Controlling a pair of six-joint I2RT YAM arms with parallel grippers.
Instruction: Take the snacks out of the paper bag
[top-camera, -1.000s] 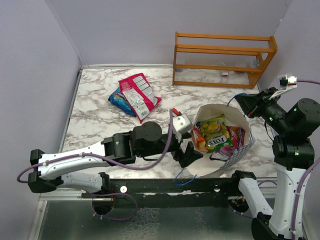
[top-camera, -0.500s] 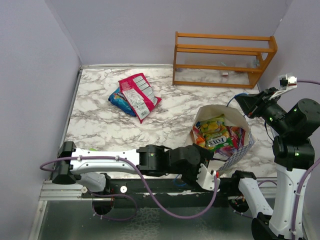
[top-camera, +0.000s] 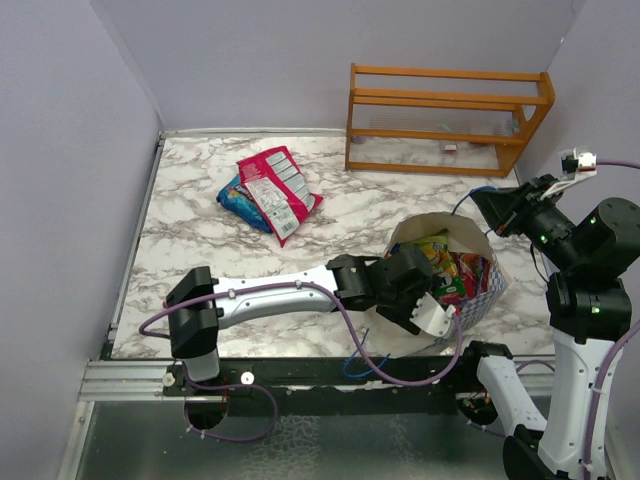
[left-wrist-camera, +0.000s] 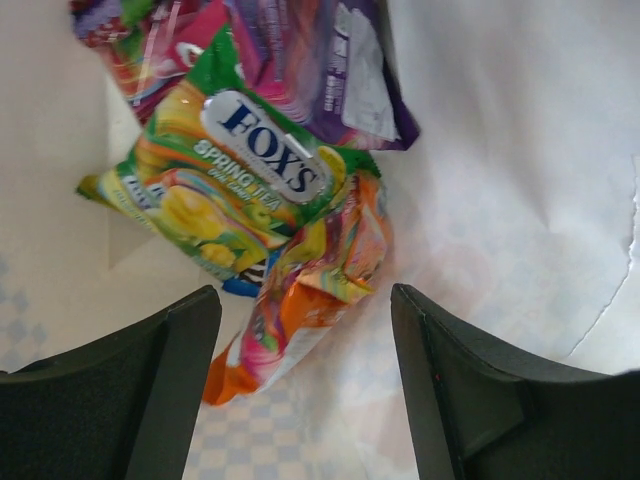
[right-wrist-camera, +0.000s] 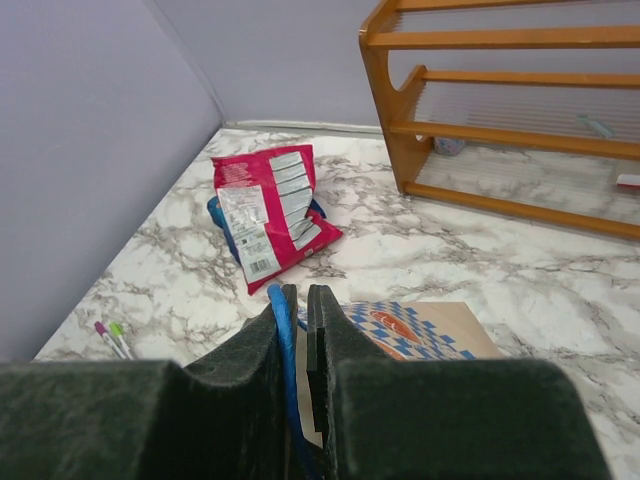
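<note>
The paper bag (top-camera: 478, 300), blue-and-white chequered with a cream inside, lies tilted at the table's right front with its mouth up. Snacks (top-camera: 455, 272) fill it. My left gripper (left-wrist-camera: 303, 300) is inside the bag, open, with its fingers on either side of an orange multicoloured packet (left-wrist-camera: 300, 300) and no grip on it. Beyond that lie a green Fox's packet (left-wrist-camera: 240, 170) and a purple one (left-wrist-camera: 340, 60). My right gripper (right-wrist-camera: 302, 295) is shut on the bag's blue cord handle (right-wrist-camera: 283, 325) and holds the far rim up. A red-pink packet (top-camera: 275, 190) and a blue chip bag (top-camera: 232, 200) lie on the table.
An orange wooden rack (top-camera: 445, 120) stands at the back right. Two thin pens (right-wrist-camera: 112, 337), pink and green, lie near the left wall. The left arm (top-camera: 270, 295) stretches across the table's front from its base to the bag.
My left arm has swung from the bag's near side, low by the table's front edge, up into the bag's mouth. Its jaws have narrowed a little. The right arm has not moved.
</note>
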